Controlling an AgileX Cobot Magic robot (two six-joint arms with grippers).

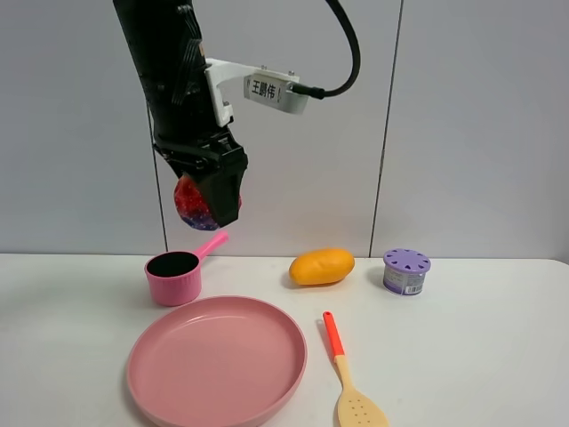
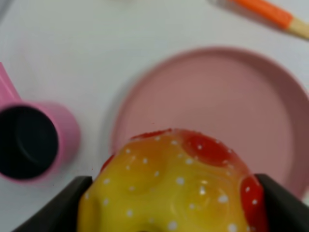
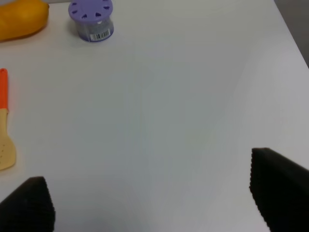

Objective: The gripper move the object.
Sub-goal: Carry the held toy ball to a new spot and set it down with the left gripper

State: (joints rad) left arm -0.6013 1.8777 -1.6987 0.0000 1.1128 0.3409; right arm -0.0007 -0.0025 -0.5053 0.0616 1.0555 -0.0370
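Observation:
My left gripper [image 1: 212,191], a black claw on a thick black arm, hangs high above the table's back left and is shut on the object [image 1: 188,203], a bumpy red toy fruit with a purplish base. In the left wrist view the fruit's yellow, white-dotted top [image 2: 174,186] fills the space between the two black fingers [image 2: 67,205], above the pink plate [image 2: 227,87] and the pink cup [image 2: 29,142]. My right gripper [image 3: 152,203] is open and empty over bare white table; it does not show in the exterior view.
A pink plate [image 1: 151,378] lies at the front left. A pink handled cup [image 1: 174,276] stands behind it. An orange mango [image 1: 322,266] and a purple-lidded can [image 1: 406,271] sit at the back. An orange-handled spatula [image 1: 347,378] lies right of the plate.

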